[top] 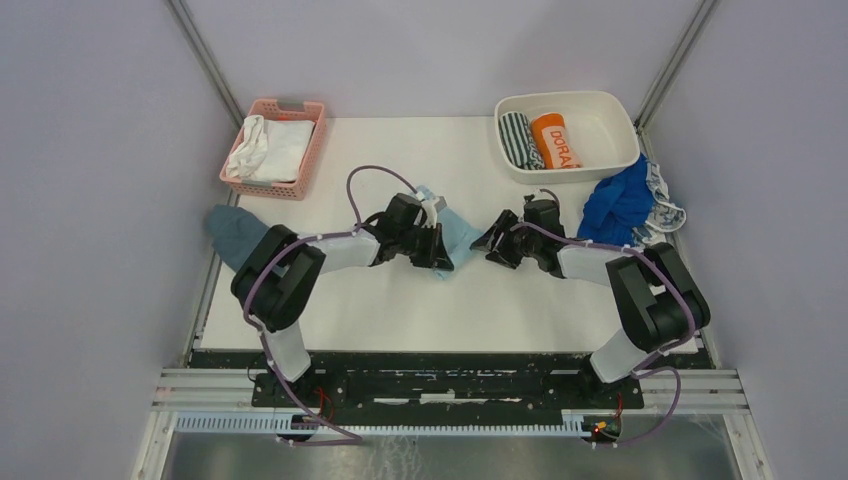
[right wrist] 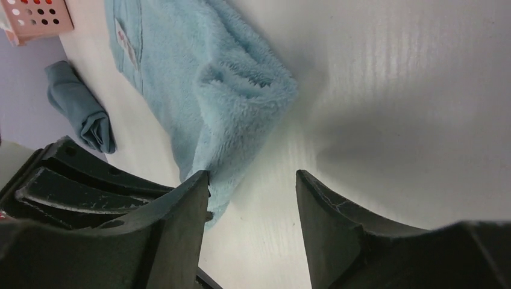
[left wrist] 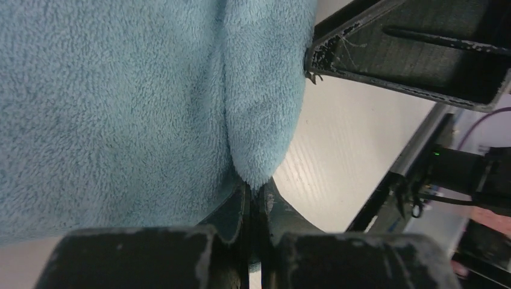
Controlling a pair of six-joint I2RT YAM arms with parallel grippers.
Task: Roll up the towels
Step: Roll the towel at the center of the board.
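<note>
The light blue towel (top: 457, 238) lies at the table's middle, partly folded over itself. My left gripper (top: 437, 250) is shut on its edge; the left wrist view shows the fluffy cloth (left wrist: 120, 102) pinched between the closed fingers (left wrist: 256, 198). My right gripper (top: 497, 243) is open and empty just right of the towel, whose folded corner (right wrist: 241, 96) lies ahead of its left finger (right wrist: 181, 223). The royal blue towel (top: 615, 205) is heaped at the right edge over the whitish patterned towel (top: 663, 212).
A pink basket (top: 311, 111) with white cloths stands at the back left. A white tub (top: 567, 133) at the back right holds a striped roll and an orange roll. A dull teal-grey cloth (top: 236, 233) lies at the left edge, also in the right wrist view (right wrist: 81, 114).
</note>
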